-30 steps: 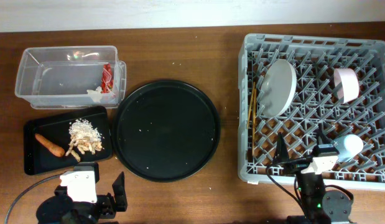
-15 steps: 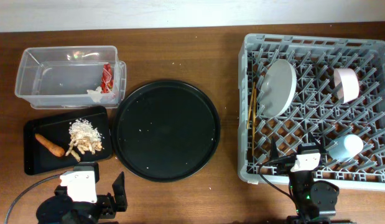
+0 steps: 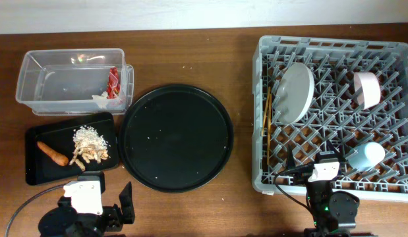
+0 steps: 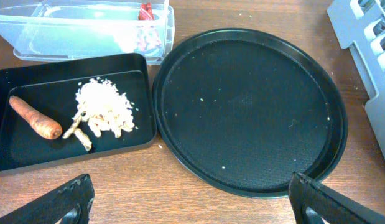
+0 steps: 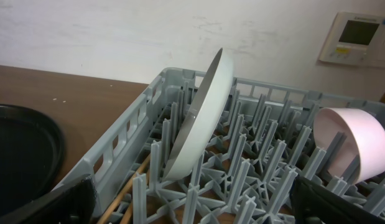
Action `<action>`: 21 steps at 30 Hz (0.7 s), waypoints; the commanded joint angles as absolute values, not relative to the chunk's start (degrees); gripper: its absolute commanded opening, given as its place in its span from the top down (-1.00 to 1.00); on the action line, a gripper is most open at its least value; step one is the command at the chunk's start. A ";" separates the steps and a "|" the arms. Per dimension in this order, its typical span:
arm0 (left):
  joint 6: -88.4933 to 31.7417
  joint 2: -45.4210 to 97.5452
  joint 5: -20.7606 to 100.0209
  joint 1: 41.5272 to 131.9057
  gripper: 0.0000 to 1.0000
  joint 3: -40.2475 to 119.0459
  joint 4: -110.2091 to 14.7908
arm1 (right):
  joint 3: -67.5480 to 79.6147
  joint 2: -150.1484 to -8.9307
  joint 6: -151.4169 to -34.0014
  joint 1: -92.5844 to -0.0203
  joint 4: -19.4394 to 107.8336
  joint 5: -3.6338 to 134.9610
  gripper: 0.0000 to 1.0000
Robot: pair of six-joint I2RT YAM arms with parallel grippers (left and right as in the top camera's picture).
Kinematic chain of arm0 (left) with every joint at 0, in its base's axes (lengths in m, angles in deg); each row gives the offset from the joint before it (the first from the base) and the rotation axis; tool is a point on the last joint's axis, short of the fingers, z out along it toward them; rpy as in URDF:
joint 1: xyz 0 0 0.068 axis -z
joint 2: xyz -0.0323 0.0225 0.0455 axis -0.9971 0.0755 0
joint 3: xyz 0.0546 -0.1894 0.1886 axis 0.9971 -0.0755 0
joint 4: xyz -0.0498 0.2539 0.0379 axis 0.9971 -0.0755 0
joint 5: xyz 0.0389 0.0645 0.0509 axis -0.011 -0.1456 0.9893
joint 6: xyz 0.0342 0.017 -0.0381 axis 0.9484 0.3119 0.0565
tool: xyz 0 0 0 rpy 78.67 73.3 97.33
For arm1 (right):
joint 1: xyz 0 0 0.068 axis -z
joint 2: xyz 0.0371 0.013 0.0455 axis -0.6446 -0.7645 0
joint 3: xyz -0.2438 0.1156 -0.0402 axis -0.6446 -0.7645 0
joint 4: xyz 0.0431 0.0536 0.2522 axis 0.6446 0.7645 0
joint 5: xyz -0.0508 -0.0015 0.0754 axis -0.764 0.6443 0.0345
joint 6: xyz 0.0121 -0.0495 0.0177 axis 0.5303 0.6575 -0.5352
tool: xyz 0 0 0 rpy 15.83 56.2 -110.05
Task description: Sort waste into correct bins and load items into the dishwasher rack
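At the near edge of the bench [image 3: 190,59] the left pincer [image 4: 192,208] hangs wide open with nothing in it, parked where it was a second ago. The right pincer [image 5: 192,211], equally spread and empty, has moved lower over the near rim of the dishwasher rack [image 3: 258,118] since then. In the last half second nothing has shifted.

Just beyond the left arm, the shallow black tray [image 3: 58,174] holds the carrot [image 3: 52,153] and a heap of beige crumbs [image 3: 90,145]. The large round black tray [image 3: 177,137] sits beside it, bare but for a few specks.

In the rack, the light-blue cup [image 3: 367,157] lies nearest the right arm, in the same spot as before. The chopsticks [image 3: 267,122] lie along the left wall. Farther in, the grey plate [image 3: 296,91] leans between the pegs and the pink-sided bowl [image 3: 366,89] is tipped on its side.

At the far left, the clear tub [image 3: 32,79] holds the red wrapper [image 3: 113,81] and the white scrap [image 3: 100,100] at its right end.

The bench is dark brown wood with a few pale flecks on it. Behind it is a scuffed white wall [image 5: 117,37] with a small control panel [image 5: 357,38] mounted on it.
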State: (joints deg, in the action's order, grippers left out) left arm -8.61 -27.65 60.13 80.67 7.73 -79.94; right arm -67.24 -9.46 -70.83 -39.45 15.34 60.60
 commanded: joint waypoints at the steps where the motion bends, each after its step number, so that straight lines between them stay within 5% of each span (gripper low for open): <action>1: -7.93 -27.83 59.52 80.69 -0.98 7.55 -79.81 | -67.53 -8.95 -70.48 -39.76 15.68 60.32 -0.96; 12: -7.71 -29.68 61.33 80.69 -0.98 6.31 -79.13 | -67.53 -8.95 -70.48 -39.76 15.68 60.32 -0.96; 21: -7.73 -42.89 60.85 81.57 -0.98 -19.09 -49.80 | -67.53 -8.95 -70.48 -39.76 15.68 60.32 -0.97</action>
State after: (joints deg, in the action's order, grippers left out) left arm -8.58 -38.91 61.64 80.74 -12.42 -55.28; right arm -67.24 -9.46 -70.79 -39.45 15.34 60.58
